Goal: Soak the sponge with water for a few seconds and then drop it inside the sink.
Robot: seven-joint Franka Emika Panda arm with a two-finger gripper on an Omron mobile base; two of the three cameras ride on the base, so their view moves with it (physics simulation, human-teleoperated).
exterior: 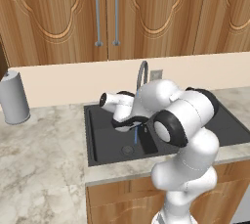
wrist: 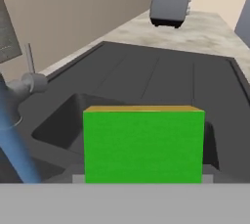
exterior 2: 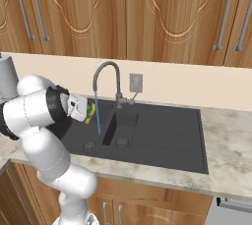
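Observation:
My gripper (exterior 2: 86, 109) is shut on the sponge (exterior 2: 90, 111), a green block with a yellow layer, held above the large basin of the dark sink (exterior 2: 162, 135). The water (exterior 2: 97, 116) falls as a thin blue stream from the curved grey faucet (exterior 2: 106, 69), just right of the sponge. In the hand view the sponge's green face (wrist: 143, 145) sits low in the middle, and the water (wrist: 17, 152) passes to its left without touching it. In the left base view my arm covers the sponge; a short piece of the water (exterior: 135, 135) shows over the sink (exterior: 105, 140).
A grey cylinder (exterior: 13, 97) stands on the marble counter left of the sink. A dark boxy appliance (wrist: 170, 2) sits on the counter beyond the sink's far end. The faucet lever (exterior 2: 129, 100) and a wall outlet (exterior 2: 136, 82) are behind the basins.

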